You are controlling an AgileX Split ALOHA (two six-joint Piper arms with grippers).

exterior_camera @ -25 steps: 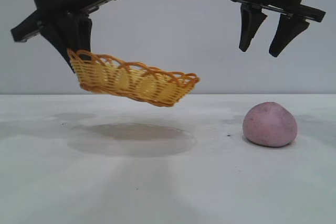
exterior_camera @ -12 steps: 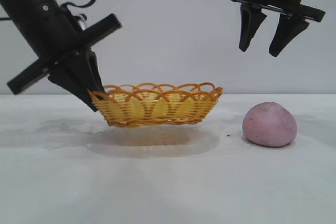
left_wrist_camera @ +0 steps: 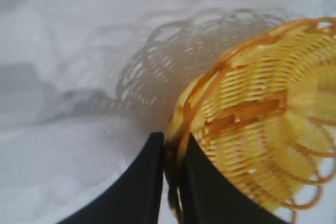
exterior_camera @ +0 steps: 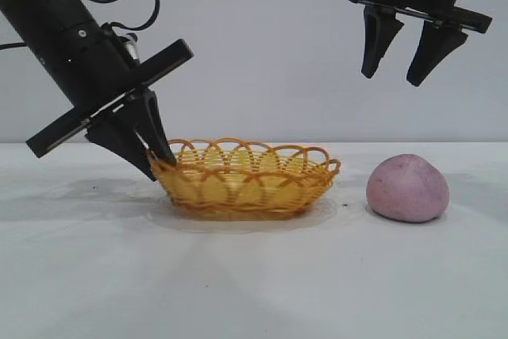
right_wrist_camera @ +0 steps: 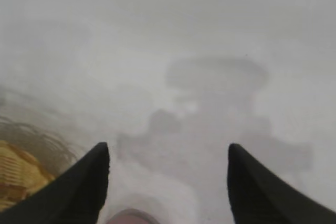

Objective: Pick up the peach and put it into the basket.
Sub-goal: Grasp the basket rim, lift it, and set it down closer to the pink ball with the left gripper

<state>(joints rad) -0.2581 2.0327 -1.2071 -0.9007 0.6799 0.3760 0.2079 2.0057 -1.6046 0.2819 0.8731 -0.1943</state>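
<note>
Exterior view, nearest first: bare white table (exterior_camera: 254,291) across the foreground. Further back, the basket (exterior_camera: 246,180) sitting flat on the table, left of centre, yellow weave with orange-brown looped rim, nothing inside. To its right and clearly apart, the peach (exterior_camera: 408,188), dull pinkish-purple, resting on the table with its pointed top up. At the basket's left end, the left gripper (exterior_camera: 152,156), angled steeply down toward the right, fingers straddling the rim. From the left wrist view, those two dark fingers (left_wrist_camera: 144,182) close together with the rim strand (left_wrist_camera: 176,145) running between them; gap narrow, hard to tell whether pinching or just loosened around it. Higher and behind, the right gripper (exterior_camera: 401,77) hanging well above the table, roughly over the peach, pointing down, fingers spread wide and holding nothing. Right wrist view: both dark fingers (right_wrist_camera: 79,187) apart over pale table, basket edge (right_wrist_camera: 18,177) at one side, a sliver of peach (right_wrist_camera: 128,217) between them.
</note>
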